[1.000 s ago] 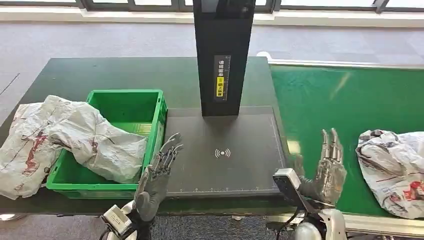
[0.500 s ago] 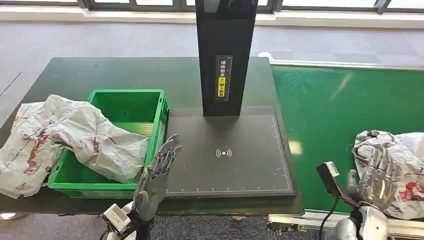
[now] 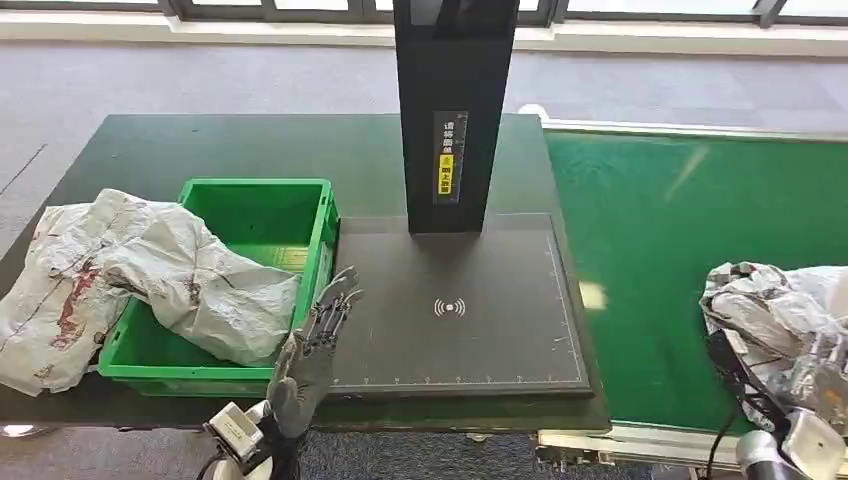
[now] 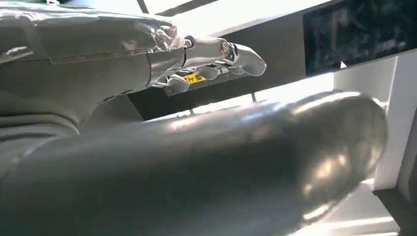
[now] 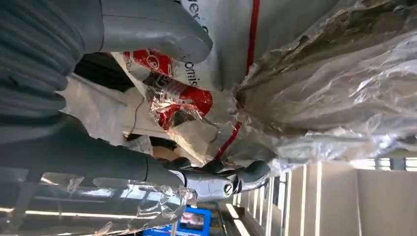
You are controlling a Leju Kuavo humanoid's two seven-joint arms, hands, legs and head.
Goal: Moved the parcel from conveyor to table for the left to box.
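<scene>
Right hand [image 5: 162,147] at parcel [image 3: 775,320] on conveyor [image 3: 680,230], thumb and fingers around crinkled film; whether clamped, cannot tell. Risk: slick wrap slides out, or only loose fold caught, parcel sags on lift. Left hand [image 3: 312,355] apart, empty, at desk [image 3: 200,150] edge beside box [image 3: 318,235]. Belt flat; grey floor, windows beyond.

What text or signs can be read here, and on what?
Label on the black post: characters in white and yellow, too small to read.
Wireless-wave sign on the dark pad: a symbol, no words.
Parcel by the right hand: red logo and black print, cut off and creased, unreadable.
Yellow sticker behind the left hand: blurred.
</scene>
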